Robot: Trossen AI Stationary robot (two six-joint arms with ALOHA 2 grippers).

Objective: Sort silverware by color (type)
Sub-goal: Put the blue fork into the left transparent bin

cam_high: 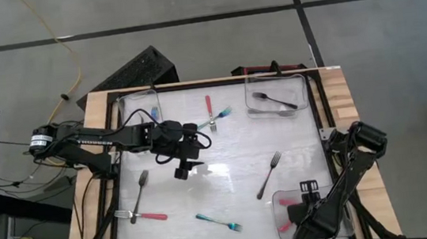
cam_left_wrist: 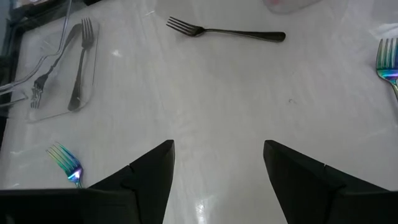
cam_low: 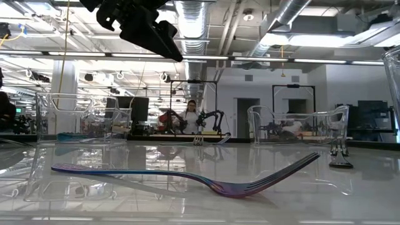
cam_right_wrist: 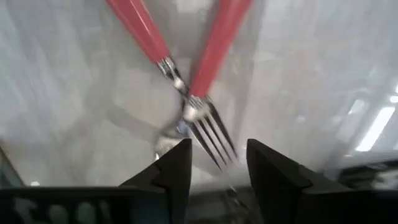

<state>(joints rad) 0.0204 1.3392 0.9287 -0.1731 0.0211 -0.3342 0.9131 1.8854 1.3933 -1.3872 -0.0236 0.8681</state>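
Left tool: hovering over the middle of the table, fingers spread wide, holding nothing.
Right tool: hanging over the near-right tray, fingers parted with nothing between them; two red forks are lying crossed in the tray just beyond the tips.
Far-right tray: holding a black fork; the left wrist view is showing what looks like a second one beside it.
Far-left tray: holding something blue, too small to identify.
Loose, far side: a red fork and a teal fork are lying crossed, right of the left tool.
Loose, right of middle: a black fork is lying alone.
Loose, near left: a dark fork and a red-handled fork, close together.
Loose, near middle: a teal fork, the one filling the low view.
Step in hand: by my reading, the right arm is finishing a drop of red forks; the left arm is between picks. Sorting looks roughly half done.
Next move: the left tool is needing to line up across a thin handle, probably the nearby teal or red fork, and come down flush to the table, since these are lying flat and could slide.
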